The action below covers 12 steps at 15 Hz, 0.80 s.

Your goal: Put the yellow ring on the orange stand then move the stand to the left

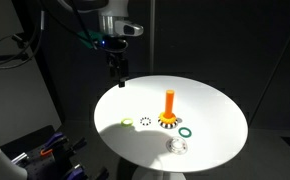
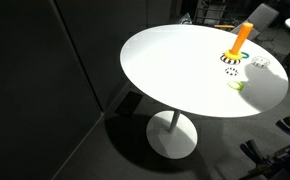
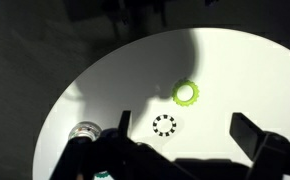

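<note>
Yellow ring looks light, thin and stiff, so pinch its rim. It lies at 9 o'clock from the orange stand. Your gripper hangs with jaws apart.

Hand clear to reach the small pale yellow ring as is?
Probably yes. The hand hangs open above the white round table, nothing between it and the small pale yellow ring, which lies flat with bare table around it. The black-and-white patterned ring lies nearby, not touching.
</note>
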Each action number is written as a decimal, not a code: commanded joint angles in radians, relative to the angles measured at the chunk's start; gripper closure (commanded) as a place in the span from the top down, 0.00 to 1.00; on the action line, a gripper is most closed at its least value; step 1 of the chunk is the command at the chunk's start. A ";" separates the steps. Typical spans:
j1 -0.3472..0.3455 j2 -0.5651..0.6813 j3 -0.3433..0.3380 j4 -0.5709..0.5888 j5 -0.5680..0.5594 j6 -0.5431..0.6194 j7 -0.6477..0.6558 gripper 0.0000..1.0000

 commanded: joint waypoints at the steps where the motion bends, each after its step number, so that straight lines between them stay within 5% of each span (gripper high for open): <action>1: 0.000 0.079 0.023 0.000 -0.033 0.077 0.064 1.00; 12: 0.059 0.319 0.075 -0.069 -0.120 0.429 0.135 1.00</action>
